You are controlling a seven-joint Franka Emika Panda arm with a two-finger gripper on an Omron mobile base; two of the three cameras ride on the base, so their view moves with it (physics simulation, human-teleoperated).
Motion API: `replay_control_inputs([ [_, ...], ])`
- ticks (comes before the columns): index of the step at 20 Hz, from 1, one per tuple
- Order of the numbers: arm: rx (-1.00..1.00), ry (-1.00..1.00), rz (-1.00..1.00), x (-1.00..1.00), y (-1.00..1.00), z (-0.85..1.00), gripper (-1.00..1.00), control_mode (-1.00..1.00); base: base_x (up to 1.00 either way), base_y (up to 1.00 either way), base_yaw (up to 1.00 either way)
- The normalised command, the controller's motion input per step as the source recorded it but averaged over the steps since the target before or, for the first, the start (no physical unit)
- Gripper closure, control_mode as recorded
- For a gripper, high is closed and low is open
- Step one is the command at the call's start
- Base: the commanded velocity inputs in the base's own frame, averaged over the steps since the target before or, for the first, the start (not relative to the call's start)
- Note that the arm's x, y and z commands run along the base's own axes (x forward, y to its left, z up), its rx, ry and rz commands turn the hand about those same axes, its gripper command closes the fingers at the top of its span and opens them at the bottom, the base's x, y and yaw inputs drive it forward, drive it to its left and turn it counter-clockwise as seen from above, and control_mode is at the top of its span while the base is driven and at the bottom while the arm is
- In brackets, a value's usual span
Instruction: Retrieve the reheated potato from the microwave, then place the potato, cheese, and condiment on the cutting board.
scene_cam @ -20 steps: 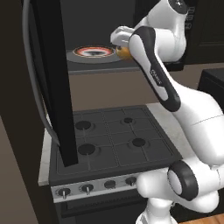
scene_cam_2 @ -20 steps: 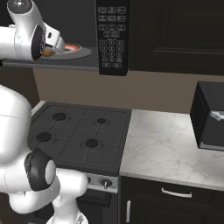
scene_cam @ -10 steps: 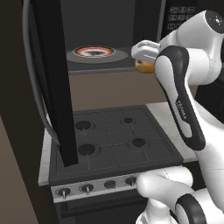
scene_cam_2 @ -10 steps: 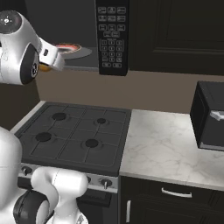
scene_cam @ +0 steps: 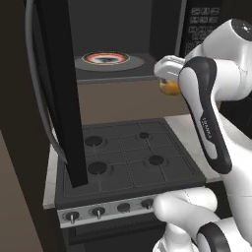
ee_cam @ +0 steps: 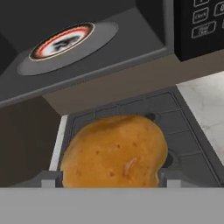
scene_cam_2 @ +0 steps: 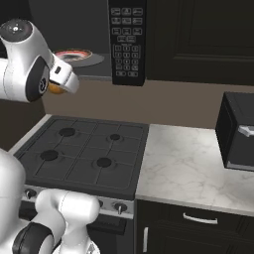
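Observation:
My gripper (ee_cam: 109, 178) is shut on the potato (ee_cam: 114, 151), an orange-brown lump that sits between the two fingertips. The potato (scene_cam: 169, 87) hangs in front of the microwave's (scene_cam: 118, 34) open mouth, just below its floor and above the stove's back edge. From the right base view the potato (scene_cam_2: 55, 90) peeks out under the white hand. The microwave's door (scene_cam: 55, 88) stands swung wide to the left. Inside it lies a round plate (ee_cam: 62, 39) with a red ring, with nothing on it. The cheese, condiment and cutting board are out of view.
A black four-burner stove (scene_cam_2: 84, 154) lies under the microwave, with knobs along its front. A marble counter (scene_cam_2: 193, 168) runs to its right and carries a black toaster oven (scene_cam_2: 238, 131). The microwave's button panel (scene_cam_2: 126, 42) is right of the opening.
The arm has drawn the potato out of the microwave, away from the plate, to the right and a little lower. The plate stays inside.

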Motion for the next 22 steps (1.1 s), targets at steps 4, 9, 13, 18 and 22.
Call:
replay_control_inputs([
  [4,0.0,0.1,-0.04,0.0,-0.36,-0.39,1.0,-1.0,0.0,0.0,0.0],
  [9,0.0,0.08,-0.02,0.0,-0.47,-0.47,1.0,-1.0,0.0,0.0,0.0],
  [13,0.0,0.02,-0.01,-0.01,-0.06,-0.08,1.0,1.0,-0.54,-0.19,-0.04],
  [18,0.0,0.0,0.0,0.0,0.0,0.0,1.0,1.0,-0.98,-0.5,-0.07],
  [22,0.0,0.0,0.0,0.0,0.0,0.0,1.0,1.0,-0.16,-1.0,-0.13],
])
